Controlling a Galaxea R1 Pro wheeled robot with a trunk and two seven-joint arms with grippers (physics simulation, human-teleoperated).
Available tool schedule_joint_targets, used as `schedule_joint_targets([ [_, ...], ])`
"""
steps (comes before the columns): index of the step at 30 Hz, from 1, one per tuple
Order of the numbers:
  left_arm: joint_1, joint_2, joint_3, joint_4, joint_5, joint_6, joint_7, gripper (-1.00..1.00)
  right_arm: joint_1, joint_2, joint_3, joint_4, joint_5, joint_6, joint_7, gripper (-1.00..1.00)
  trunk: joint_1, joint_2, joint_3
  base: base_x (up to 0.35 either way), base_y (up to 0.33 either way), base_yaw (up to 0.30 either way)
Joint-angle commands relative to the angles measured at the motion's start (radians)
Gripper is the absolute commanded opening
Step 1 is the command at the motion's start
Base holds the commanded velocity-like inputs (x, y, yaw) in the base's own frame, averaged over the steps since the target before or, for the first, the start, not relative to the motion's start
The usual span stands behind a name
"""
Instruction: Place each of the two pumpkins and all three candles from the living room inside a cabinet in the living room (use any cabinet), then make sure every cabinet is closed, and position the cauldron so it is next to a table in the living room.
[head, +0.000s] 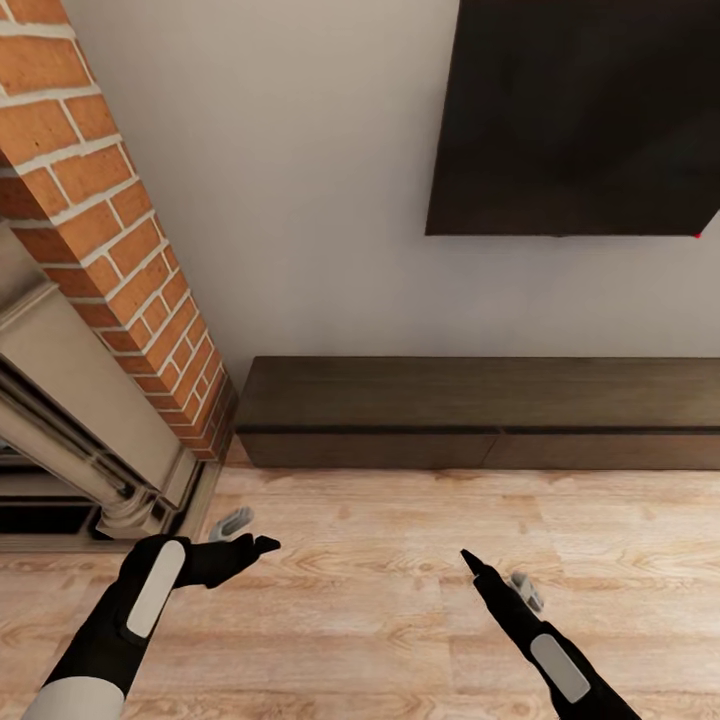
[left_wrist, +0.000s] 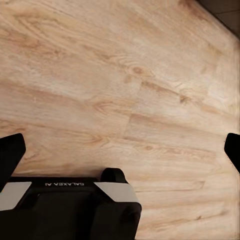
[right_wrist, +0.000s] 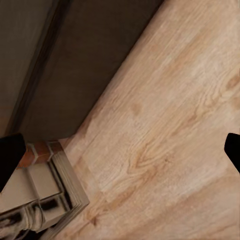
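The long, low dark-brown cabinet (head: 480, 420) stands against the wall ahead, its drawer fronts shut. In the right wrist view the cabinet (right_wrist: 85, 60) is a dark block beside the floor. My left gripper (head: 252, 531) hovers open over the wood floor near the fireplace base, nothing between its fingers (left_wrist: 10, 152). My right gripper (head: 495, 570) is also open and empty, above the floor in front of the cabinet's middle. The pumpkins, candles, cauldron and table are out of view.
A brick chimney (head: 120, 230) and a grey ornate fireplace (head: 70, 420) stand at the left, close to the cabinet's left end. A dark flat screen (head: 580, 110) hangs on the wall above the cabinet. Light wood floor (head: 380, 600) stretches between me and the cabinet.
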Motion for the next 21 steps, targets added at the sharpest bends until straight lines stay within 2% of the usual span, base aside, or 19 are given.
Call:
schedule_joint_targets([
  [1,0.0,0.001,0.003,-0.002,0.008,0.006,-0.006,1.0,-0.001,0.0,-0.009,-0.007,-0.011,0.006,0.005,1.0,0.004,-0.008,-0.004,0.0,0.0,0.0],
  [5,0.001,0.022,0.004,-0.003,0.088,0.007,-0.008,1.0,-0.003,0.002,-0.043,-0.029,-0.021,0.005,0.009,1.0,0.019,-0.036,-0.017,0.0,0.0,0.0],
  [9,0.0,0.07,-0.003,-0.004,0.225,0.007,-0.008,1.0,-0.007,0.009,-0.057,-0.036,-0.047,-0.007,0.009,1.0,0.035,-0.064,-0.029,0.0,0.0,0.0],
  [10,0.0,0.076,-0.003,-0.004,0.242,0.007,-0.008,1.0,-0.008,0.009,-0.057,-0.037,-0.049,-0.012,0.009,1.0,0.039,-0.071,-0.032,0.0,0.0,0.0],
  [12,0.0,0.096,-0.004,-0.003,0.298,0.007,-0.008,1.0,-0.008,0.009,-0.058,-0.038,-0.055,-0.029,0.01,1.0,0.046,-0.085,-0.039,0.0,0.0,0.0],
  [14,-0.001,0.108,-0.005,-0.003,0.334,0.007,-0.008,1.0,-0.009,0.009,-0.058,-0.039,-0.057,-0.039,0.013,1.0,0.054,-0.099,-0.045,0.0,0.0,0.0],
  [17,-0.001,0.124,-0.005,-0.003,0.368,0.007,-0.009,1.0,-0.009,0.008,-0.057,-0.038,-0.058,-0.043,0.019,1.0,0.065,-0.12,-0.054,0.0,0.0,0.0],
  [21,0.0,0.139,-0.005,-0.005,0.436,0.007,-0.011,1.0,-0.009,0.008,-0.057,-0.032,-0.056,-0.043,0.084,1.0,0.081,-0.148,-0.067,0.0,0.0,0.0],
])
